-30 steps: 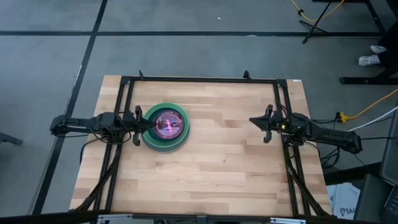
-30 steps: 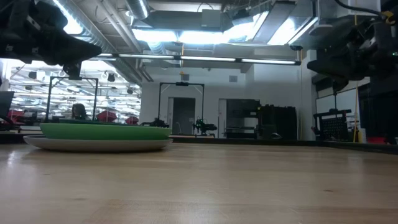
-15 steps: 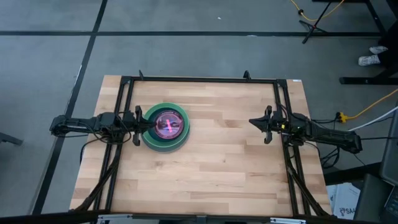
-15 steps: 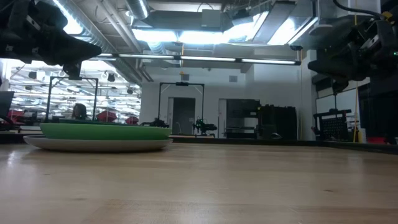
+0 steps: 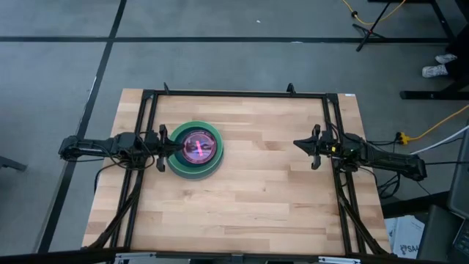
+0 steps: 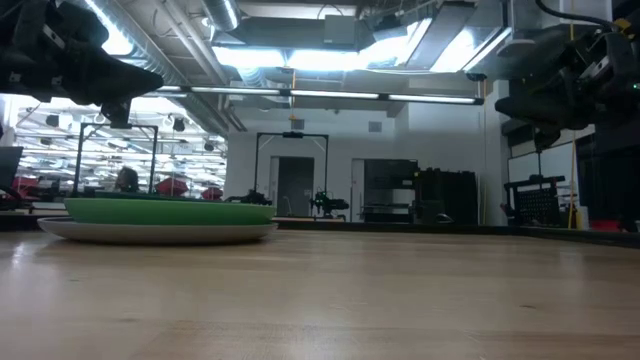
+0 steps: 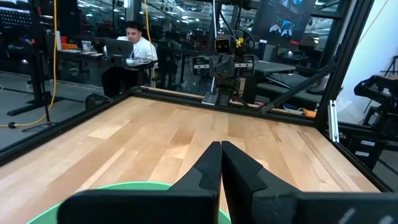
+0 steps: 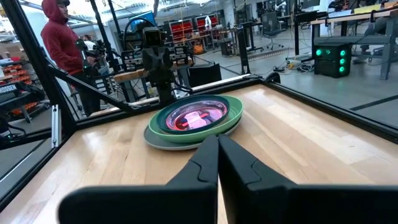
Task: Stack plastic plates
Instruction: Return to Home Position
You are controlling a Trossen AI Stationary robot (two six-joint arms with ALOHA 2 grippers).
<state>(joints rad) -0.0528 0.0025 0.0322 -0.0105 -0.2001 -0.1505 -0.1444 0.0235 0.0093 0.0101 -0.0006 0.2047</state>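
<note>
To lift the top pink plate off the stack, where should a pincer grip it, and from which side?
Probably its rim, one finger inside and one outside, coming down from above on the side nearest the left pincer. The pink plate lies flat, nested inside wider plates, so a level approach would meet their rims first.

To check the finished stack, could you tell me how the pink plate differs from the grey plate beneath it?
The pink plate is smaller, the grey plate wider. The pink plate looks translucent, the grey plate opaque. The pink plate sits on top, the grey plate at the bottom on the table. Both are round and stacked together.
</note>
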